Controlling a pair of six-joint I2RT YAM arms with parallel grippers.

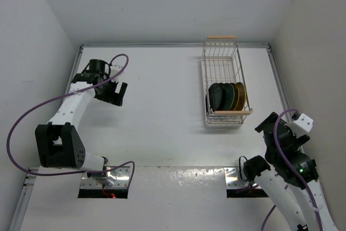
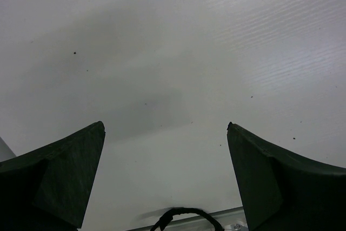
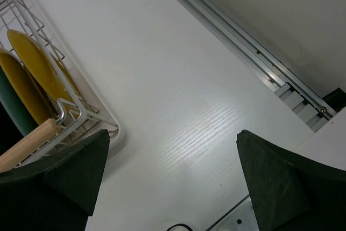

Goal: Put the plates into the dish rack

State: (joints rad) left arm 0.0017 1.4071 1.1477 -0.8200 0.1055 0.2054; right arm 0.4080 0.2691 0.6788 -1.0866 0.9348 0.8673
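Counting five plates, all inside the one dish rack: two black, one teal, two yellow. Standing on edge in a tight row across the rack's width, black at the left, teal in the middle, yellow at the right, faces turned sideways and rims running along the rack's length. Bunched at the rack's near end, just behind the nearer of the two wooden handles. Lying on the white table right of centre, long axis running near to far, one handle toward the arms and the other toward the far edge. Two grippers, both with jaws spread wide and holding nothing: left gripper over bare table at the far left, well apart from the rack; right gripper just off the rack's near right corner, touching neither wire nor plate. From the right wrist, only the yellow pair, a teal sliver, a dark edge and the near handle showing.
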